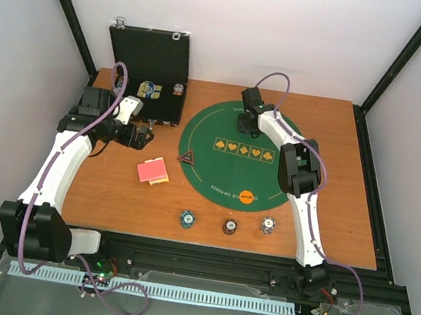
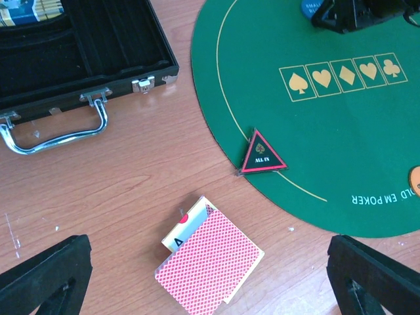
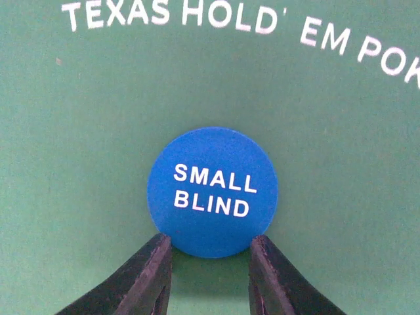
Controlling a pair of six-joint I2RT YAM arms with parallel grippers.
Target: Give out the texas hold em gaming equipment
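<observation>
The right pincer (image 3: 209, 244) stands narrow, its tips at the rim of the blue SMALL BLIND disc (image 3: 212, 191), which lies flat on the far part of the green mat (image 3: 79, 131). Whether it actually pinches the disc I cannot tell. So shallow a hold on a thin rim could let the disc slip or skid across the mat. The left pincer (image 1: 140, 136) hangs wide open off the mat's left edge, near the red-backed cards (image 2: 210, 266), which a nudge could scatter.

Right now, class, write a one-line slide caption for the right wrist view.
The right claw flanks the near edge of a blue SMALL BLIND disc on the green Texas Hold'em felt mat.
</observation>
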